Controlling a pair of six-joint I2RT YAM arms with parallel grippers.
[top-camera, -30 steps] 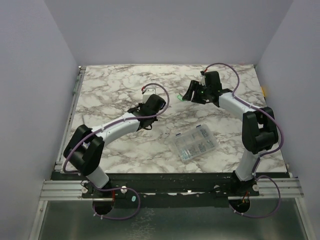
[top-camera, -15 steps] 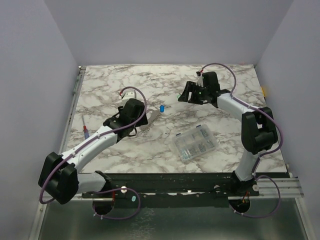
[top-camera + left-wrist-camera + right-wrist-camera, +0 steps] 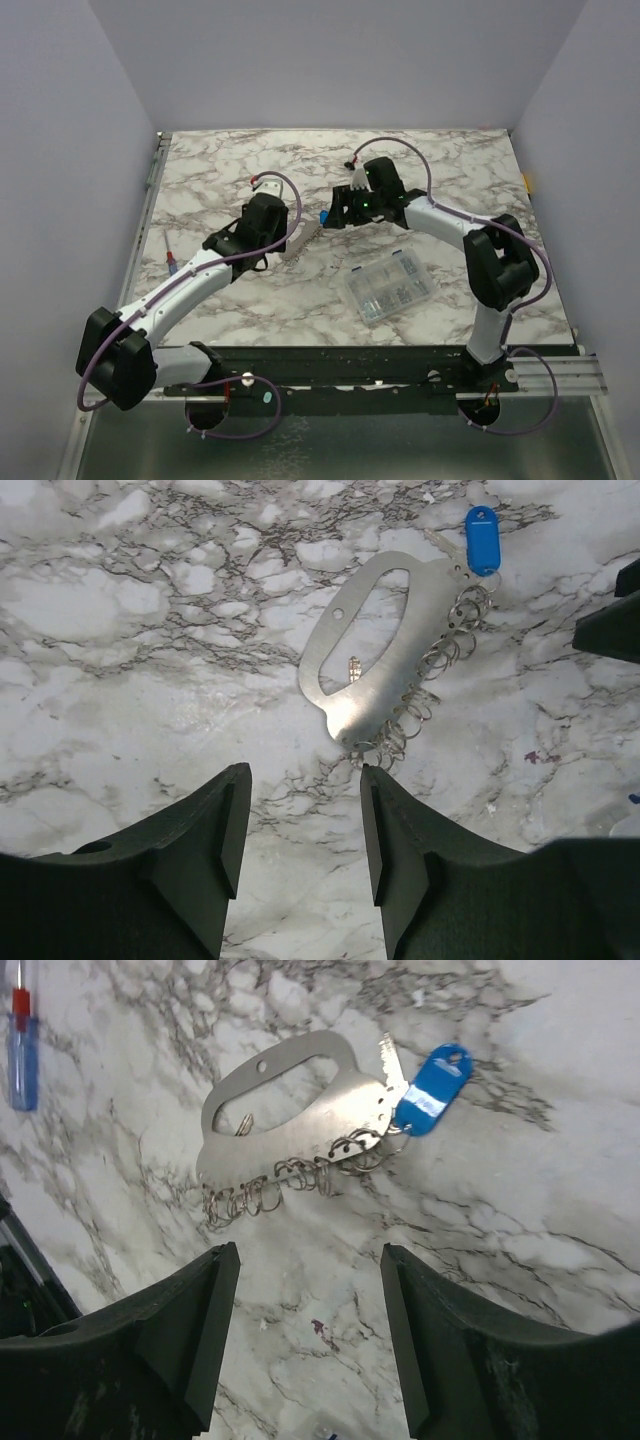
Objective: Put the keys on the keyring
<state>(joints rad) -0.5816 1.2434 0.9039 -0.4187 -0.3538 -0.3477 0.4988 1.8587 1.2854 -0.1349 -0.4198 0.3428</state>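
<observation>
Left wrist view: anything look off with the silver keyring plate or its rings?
Nothing spilled or broken. The flat silver keyring plate lies on the marble table; its small wire rings bunch unevenly along one edge, with the blue-tagged key at one end.

One keyring [image 3: 350, 715], one key [image 3: 482, 540] (blue)

Your left arm [image 3: 187, 285] and right arm [image 3: 440, 215] wear white shells between chunky black joints, a purple cable [image 3: 296, 205] looping along each. The left pincer [image 3: 303, 780] and right pincer [image 3: 310, 1255] have matte black, wedge-shaped fingers [image 3: 200, 850].
</observation>
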